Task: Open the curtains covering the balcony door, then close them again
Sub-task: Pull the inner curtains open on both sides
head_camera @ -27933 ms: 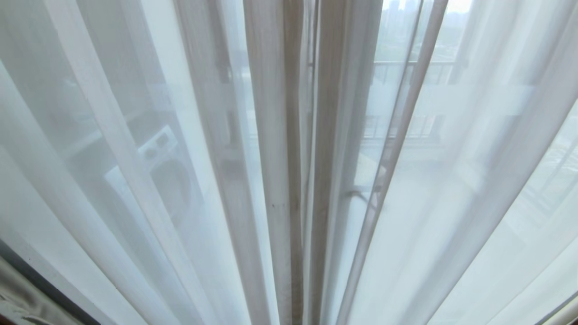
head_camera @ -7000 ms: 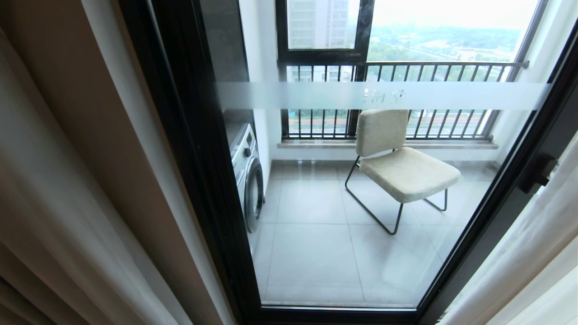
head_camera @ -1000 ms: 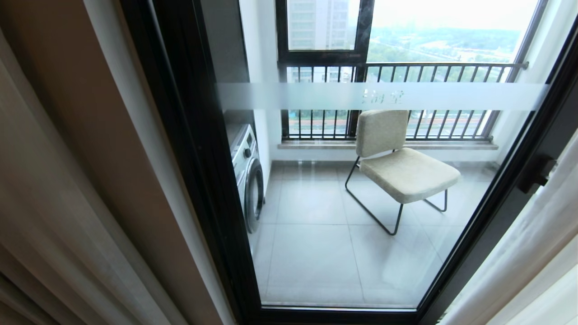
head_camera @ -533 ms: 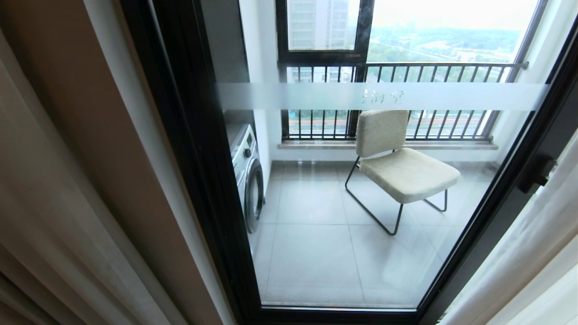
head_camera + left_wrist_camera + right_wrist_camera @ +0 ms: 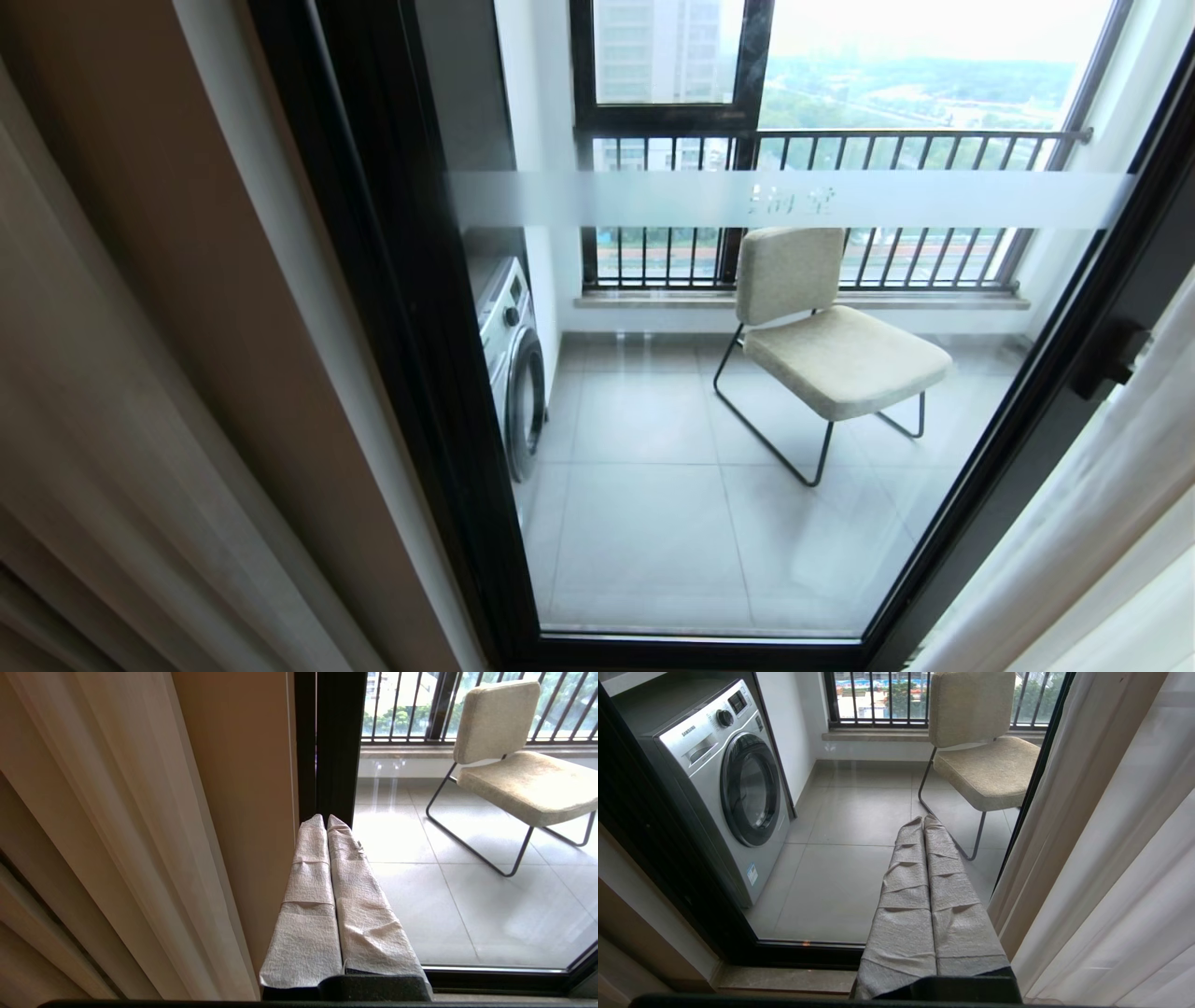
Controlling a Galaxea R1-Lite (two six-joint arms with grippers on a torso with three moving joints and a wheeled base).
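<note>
The curtains stand drawn apart. The beige left curtain is bunched at the left, and the pale right curtain at the right. Between them the balcony door shows its glass, dark frame, frosted band and black handle. Neither arm appears in the head view. My left gripper is shut and empty, its cloth-wrapped fingers pressed together beside the left curtain and the frame. My right gripper is shut and empty too, beside the right curtain.
Behind the glass on the tiled balcony are a washing machine at the left and a beige chair on a thin black frame. A barred railing runs across the far window. The door's bottom track lies low ahead.
Long ago the sheer curtains covered the door; they now hang at the sides. Over the last second nothing has visibly moved.
</note>
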